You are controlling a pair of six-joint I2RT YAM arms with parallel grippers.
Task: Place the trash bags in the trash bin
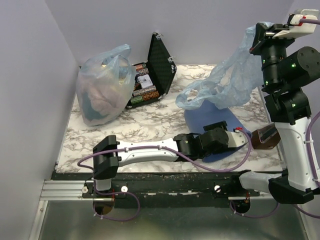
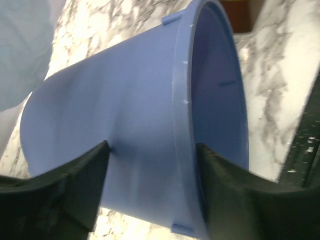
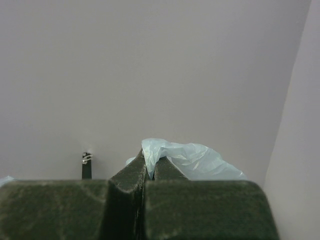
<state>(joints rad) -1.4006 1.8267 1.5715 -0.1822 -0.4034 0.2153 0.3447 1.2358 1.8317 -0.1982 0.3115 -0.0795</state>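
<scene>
Lower middle of the top view: the left claw [image 2: 152,147] is spread wide, one finger either side of the rim of the blue trash bin [image 2: 125,115], not clamped on it. The bin's tipped on its side on the marble surface [image 1: 150,117], centre right. Above it hangs the light-blue trash bag [image 1: 235,70], pinched in the fully closed right claw [image 3: 149,162] at the upper right. Far left: a stuffed bag [image 1: 102,85] and an open black case [image 1: 160,62].
</scene>
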